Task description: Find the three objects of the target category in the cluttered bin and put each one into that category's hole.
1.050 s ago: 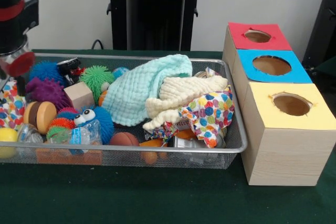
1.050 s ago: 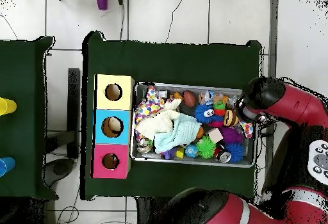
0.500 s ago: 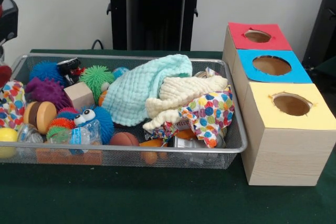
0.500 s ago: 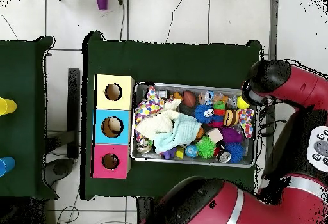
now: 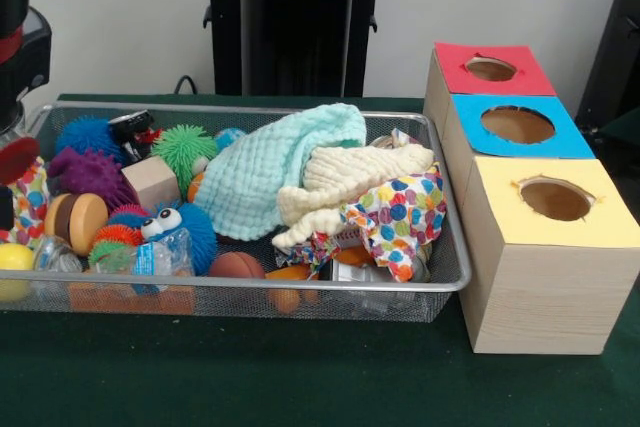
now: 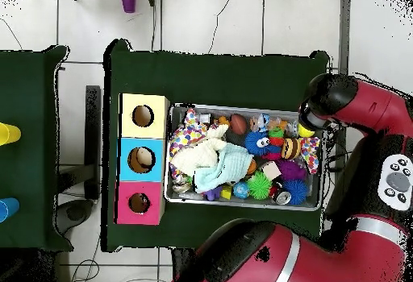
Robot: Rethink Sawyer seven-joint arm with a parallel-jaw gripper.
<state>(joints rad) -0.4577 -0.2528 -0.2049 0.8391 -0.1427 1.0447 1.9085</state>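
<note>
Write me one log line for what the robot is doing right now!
arm: over bin's end farthest from boxes | gripper: state unclear | wire bin: full of toys and cloths | boxes: red, blue, yellow holes | sorting: nothing seen carried

A dark green cloth is covering the bench [image 5: 250,377]. The silver wire bin [image 5: 440,282] is showing a pale mint cloth [image 5: 262,169], a cream cloth [image 5: 350,175] and a white cloth with many-coloured dots [image 5: 400,219] at its 3 o'clock end. Toward 9 o'clock are lying a blue spiky ball [image 5: 88,134], a purple one [image 5: 88,173], a green one [image 5: 183,147], a blue furry toy with white eyes [image 5: 185,227] and a yellow ball [image 5: 14,259]. The pale wooden box is wearing a red top [image 5: 490,69], a blue top [image 5: 518,125] and a yellow top [image 5: 556,201]. The arm [image 6: 367,114] is showing red and black.
</note>
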